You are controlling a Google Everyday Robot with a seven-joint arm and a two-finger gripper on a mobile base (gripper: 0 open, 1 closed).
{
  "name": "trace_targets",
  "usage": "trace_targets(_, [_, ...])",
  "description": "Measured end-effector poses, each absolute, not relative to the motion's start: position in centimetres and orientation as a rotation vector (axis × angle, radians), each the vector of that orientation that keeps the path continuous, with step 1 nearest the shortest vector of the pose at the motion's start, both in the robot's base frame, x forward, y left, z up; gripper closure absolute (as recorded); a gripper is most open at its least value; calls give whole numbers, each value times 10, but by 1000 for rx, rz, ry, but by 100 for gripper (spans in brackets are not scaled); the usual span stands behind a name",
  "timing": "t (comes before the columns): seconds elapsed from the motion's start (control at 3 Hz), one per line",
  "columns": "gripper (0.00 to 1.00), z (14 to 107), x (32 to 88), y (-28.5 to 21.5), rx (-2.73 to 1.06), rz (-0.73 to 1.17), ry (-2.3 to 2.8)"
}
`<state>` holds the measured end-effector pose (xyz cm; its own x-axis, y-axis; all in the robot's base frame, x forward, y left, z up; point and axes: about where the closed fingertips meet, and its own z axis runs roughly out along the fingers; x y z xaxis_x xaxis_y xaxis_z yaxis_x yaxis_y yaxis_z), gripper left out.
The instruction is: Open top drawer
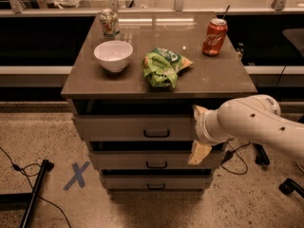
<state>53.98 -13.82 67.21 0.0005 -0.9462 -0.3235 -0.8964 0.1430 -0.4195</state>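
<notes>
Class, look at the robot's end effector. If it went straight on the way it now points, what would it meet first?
Most likely the front panel of the top drawer, right of its black handle. The end effector, at that panel's right end, points left toward it; depth is unclear.

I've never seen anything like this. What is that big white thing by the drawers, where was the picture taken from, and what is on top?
The white thing is a robot arm; its base is out of the picture. At its tip is the gripper: two tan fingers that pinch like tongs. They are spread apart and hold nothing, in front of the top drawer, to the right of its black handle. There is only one view, looking down at the cabinet's front. On the cabinet top are a white bowl, a green snack bag, a red soda can and a green can.
</notes>
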Motion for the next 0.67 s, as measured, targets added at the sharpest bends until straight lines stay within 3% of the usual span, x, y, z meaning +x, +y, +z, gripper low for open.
trace_targets(0.67, [36,653,554,-128,-1786,-9,1864])
